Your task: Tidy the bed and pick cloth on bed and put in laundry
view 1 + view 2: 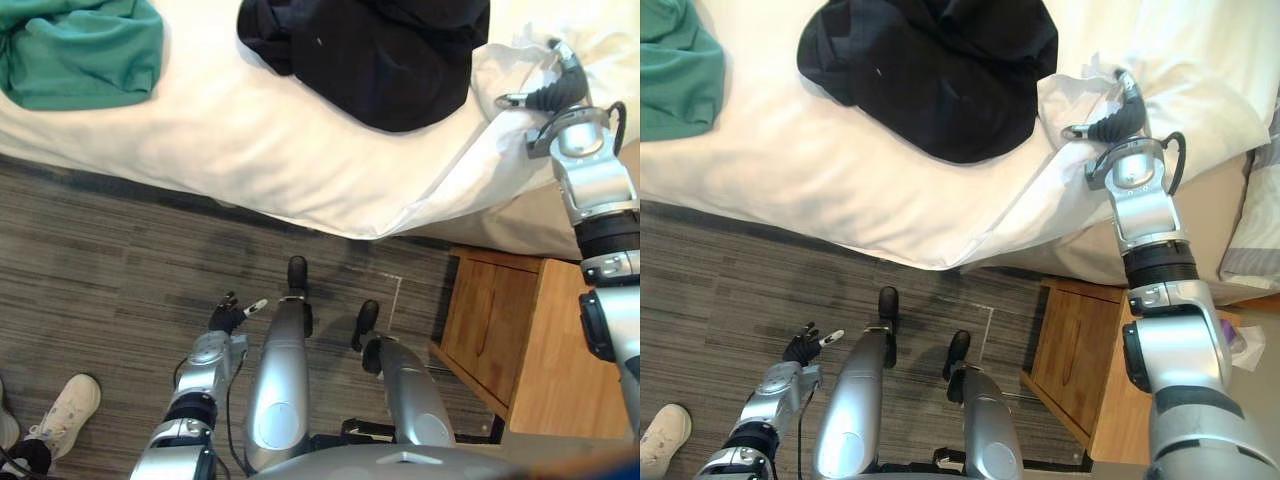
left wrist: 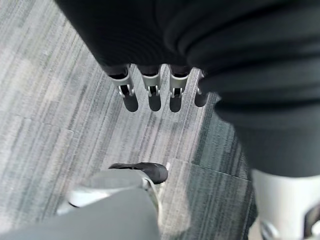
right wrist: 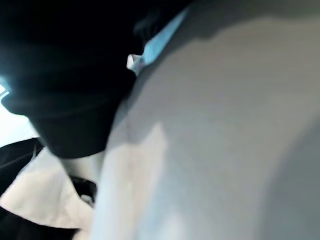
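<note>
**Item 1, black cloth**: task garment. Lies crumpled on the bed, on top of the white duvet, near the turned-back corner. No hand on it, so pick-up not yet done.

**Item 2, green cloth**: 2nd loose garment, bunched on the duvet well apart from item 1, twd the robot's left. Also untouched.

**Item 3, right hand**: reached out over the duvet's rumpled corner fold, touching it, just beside the black cloth. Whether it grips the fold cannot be told, as the cloth hides the contact. Judged purpose: working the corner, i.e. the tidying step, before garments go to laundry.

**Item 4, left hand**: hangs low over the grey carpet, fingers straight and relaxed, holding nothing. Prob. parked clear while the other arm works.

**Item 5, wooden nightstand**: below the duvet's overhang, at the robot's right.

**Item 6, pillow**: at the far right edge, beside the bed side.

**Item 7, person's white shoe**: on the carpet, lower left, apart from the bed.
</note>
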